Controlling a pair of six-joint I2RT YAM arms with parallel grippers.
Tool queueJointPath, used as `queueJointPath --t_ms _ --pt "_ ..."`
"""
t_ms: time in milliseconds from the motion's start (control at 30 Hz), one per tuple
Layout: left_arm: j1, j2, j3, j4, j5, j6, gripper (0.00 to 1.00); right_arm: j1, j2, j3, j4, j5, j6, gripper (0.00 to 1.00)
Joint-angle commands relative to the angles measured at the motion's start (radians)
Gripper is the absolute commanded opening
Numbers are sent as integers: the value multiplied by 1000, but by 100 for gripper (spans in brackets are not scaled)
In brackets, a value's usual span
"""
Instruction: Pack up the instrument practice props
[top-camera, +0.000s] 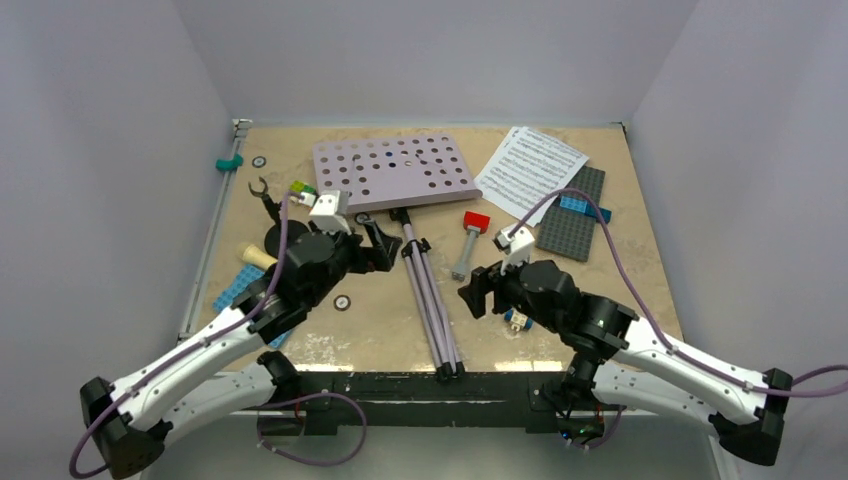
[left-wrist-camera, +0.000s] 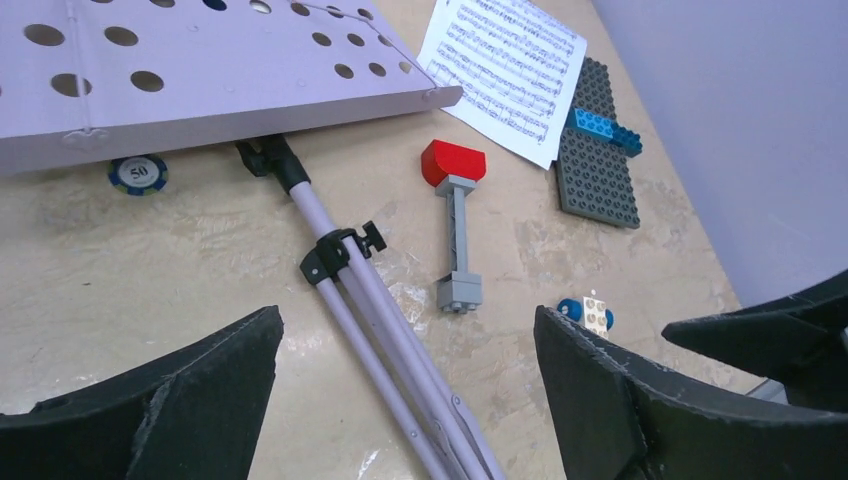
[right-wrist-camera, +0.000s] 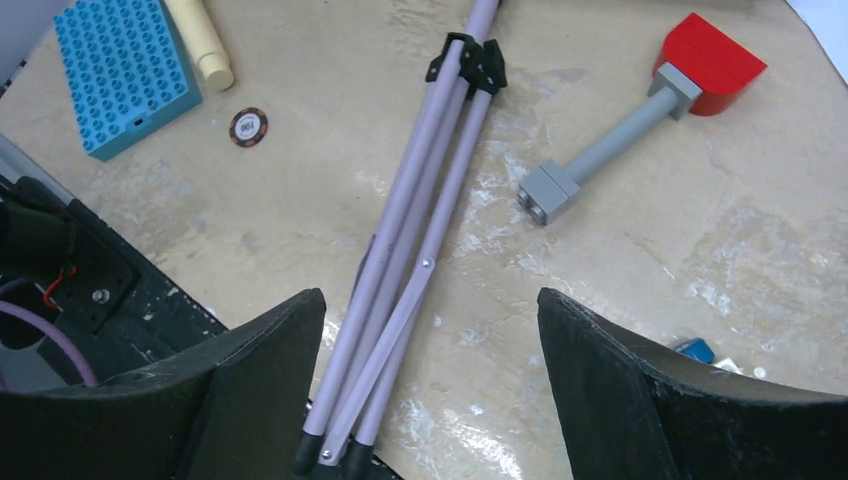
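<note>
The lilac perforated music stand (top-camera: 395, 170) lies flat at the back, its folded tripod (top-camera: 432, 300) reaching to the near edge. White sheet-music pages (top-camera: 530, 168) lie at the back right. The cream microphone (top-camera: 258, 257) and black round-base mic stand (top-camera: 283, 238) lie at the left. My left gripper (top-camera: 385, 248) is open and empty just left of the tripod, which shows between its fingers in the left wrist view (left-wrist-camera: 390, 330). My right gripper (top-camera: 476, 290) is open and empty just right of the tripod, whose leg ends show in the right wrist view (right-wrist-camera: 400, 290).
A red-and-grey brick piece (top-camera: 470, 240) lies right of the tripod. A grey baseplate (top-camera: 575, 225) with blue bricks sits right of the pages. A blue baseplate (top-camera: 238, 287) lies at the left. Poker chips (top-camera: 342, 301) and a small wheeled brick (top-camera: 517, 320) are scattered about.
</note>
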Motion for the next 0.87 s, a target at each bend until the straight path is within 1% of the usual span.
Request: queueJointPath --t_ms 0,100,200,267,433,467,533,667,833 --pt "-30 -153 -100 -70 -92 -15 100 -1 -147 -169 190 82 -27 82" --pt "-31 -214 -130 -153 -124 -82 100 -2 -251 -246 258 93 -25 83" --pt "-31 -201 -96 -286 -130 -122 100 -1 -318 -289 291 183 -5 83" --pt "-32 -193 -90 -326 -132 -137 100 -1 -342 -297 298 217 -12 83" --pt "-31 -226 -109 -307 -157 -169 100 -2 -347 -315 333 235 9 85" --pt "-31 -218 -95 -316 -165 -173 100 -2 -340 -308 324 233 26 90" --pt "-32 -186 -56 -365 -190 -196 100 -2 -326 -289 298 218 36 93" --pt "-32 -159 -19 -408 -212 -190 100 0 -307 -223 217 181 40 96" --pt "-32 -197 -45 -386 -211 -165 100 0 -355 -226 243 207 17 97"
